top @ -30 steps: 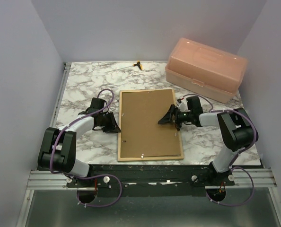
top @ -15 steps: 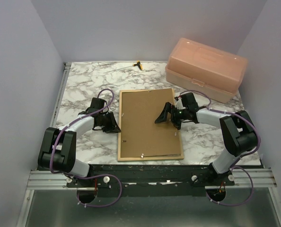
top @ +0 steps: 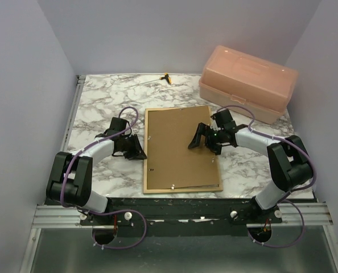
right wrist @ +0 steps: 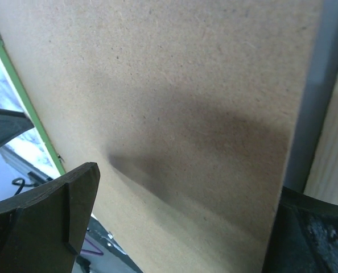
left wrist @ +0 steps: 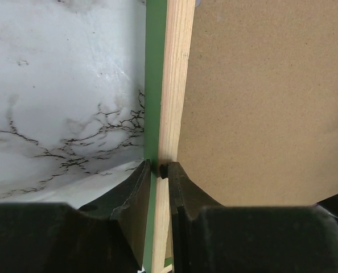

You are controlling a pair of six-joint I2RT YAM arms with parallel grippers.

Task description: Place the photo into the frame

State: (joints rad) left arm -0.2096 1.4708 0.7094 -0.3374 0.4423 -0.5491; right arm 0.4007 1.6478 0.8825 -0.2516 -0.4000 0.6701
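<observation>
Two-gripper view: shows the frame (top: 183,187) lying back up on the marble table (top: 101,108), brown backing panel (top: 174,148) inside it. Pinches the frame's left rail with the left gripper (left wrist: 159,168). Spreads the right gripper (top: 198,136) wide over the panel, gripping nothing.

Pale bare-wood frame (left wrist: 173,85) with a green edge; plain brown backing board (top: 177,153); white bench (top: 101,102) veined grey-black; peach-pink box (top: 248,79).

The frame (top: 177,108) lies flat, bare-wood back upward.
</observation>
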